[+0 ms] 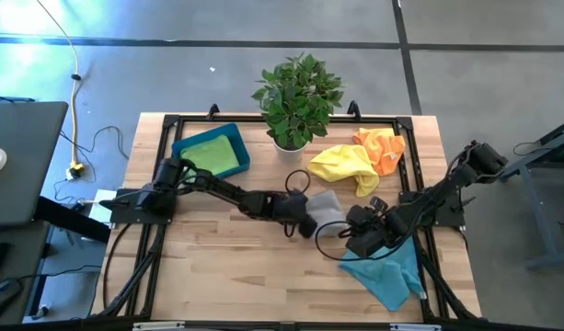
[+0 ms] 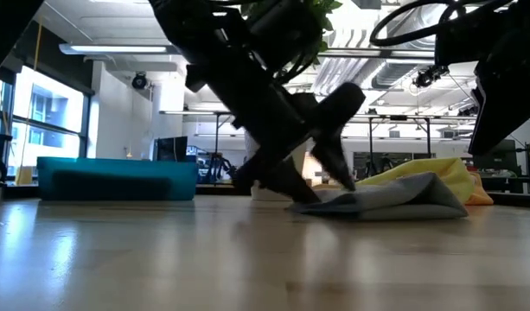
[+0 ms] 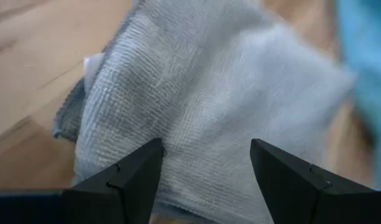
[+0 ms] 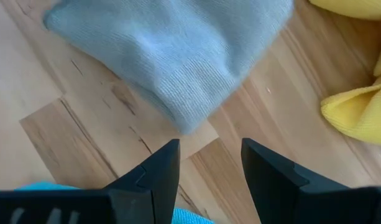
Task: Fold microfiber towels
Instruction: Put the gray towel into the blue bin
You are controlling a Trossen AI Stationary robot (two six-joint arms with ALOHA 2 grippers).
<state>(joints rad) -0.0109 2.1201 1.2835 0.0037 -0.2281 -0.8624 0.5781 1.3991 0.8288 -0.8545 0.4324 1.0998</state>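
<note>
Beside the potted plant [image 1: 298,99], we find left gripper [image 1: 305,222] spread over the grey towel [image 1: 326,206]; right gripper [image 1: 349,237] spread, empty. Folding underway; next, we judge, pinch an edge.

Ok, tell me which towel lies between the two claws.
The grey towel, mid-table. The left claw stands open over it. The yellow and orange ones sit nearer the plant; the teal one lies at the near edge.

A robotics lab or workshop: a wooden table [image 1: 263,276] with a black metal frame [image 1: 153,267] stands on a grey concrete floor [image 1: 171,55]; upper frame of the low view shows strip lights [image 2: 118,49], exposed ducts [image 2: 377,73], metal racks [image 2: 403,138].
</note>
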